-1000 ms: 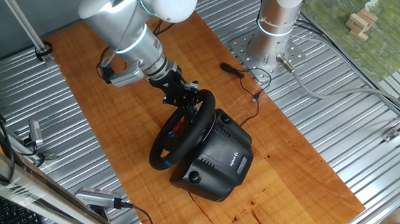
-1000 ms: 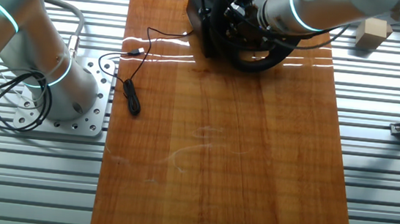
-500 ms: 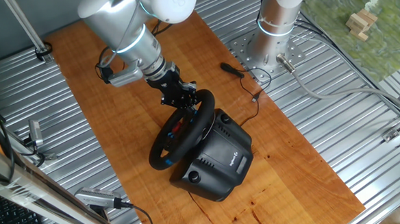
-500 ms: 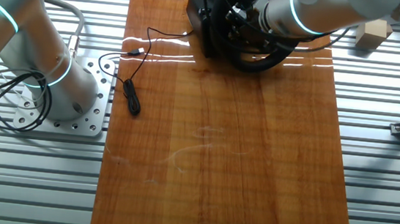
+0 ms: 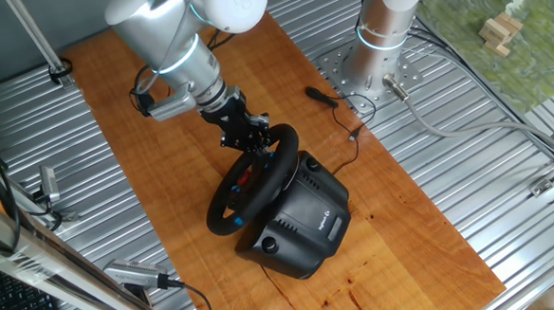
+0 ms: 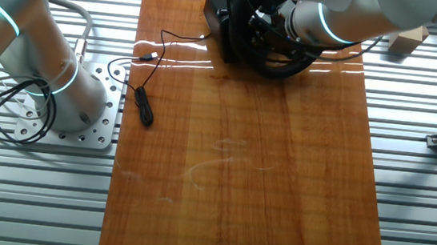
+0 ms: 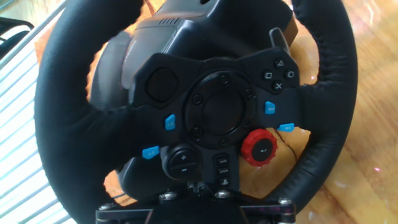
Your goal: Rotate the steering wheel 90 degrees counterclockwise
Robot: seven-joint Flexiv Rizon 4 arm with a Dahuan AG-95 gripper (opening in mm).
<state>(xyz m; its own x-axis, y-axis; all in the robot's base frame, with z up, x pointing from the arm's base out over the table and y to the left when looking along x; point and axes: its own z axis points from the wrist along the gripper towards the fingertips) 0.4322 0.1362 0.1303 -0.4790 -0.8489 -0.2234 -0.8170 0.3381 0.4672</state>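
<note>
The steering wheel (image 5: pixel 221 213), a black rim with blue and red buttons on its hub, stands tilted on its black base housing (image 5: pixel 309 220) on the wooden board. My gripper (image 5: pixel 257 137) hangs in front of the upper part of the wheel's face, close to the rim. In the hand view the wheel (image 7: pixel 62 124) fills the frame, hub face-on, red dial at the lower right. My gripper (image 7: pixel 199 185) shows only as a wide dark body along the bottom, fingers together and holding nothing. In the other fixed view the wheel (image 6: pixel 284 69) is partly hidden by my arm.
A black cable with a small plug (image 5: pixel 323 96) lies on the board near the arm's mounting plate (image 5: pixel 368 74). The board's edges drop to ribbed metal tabletop (image 5: pixel 486 163). Wooden blocks (image 5: pixel 500 31) lie far right.
My arm and gripper have shifted slightly down and to the side. The wheel itself has turned slightly.
</note>
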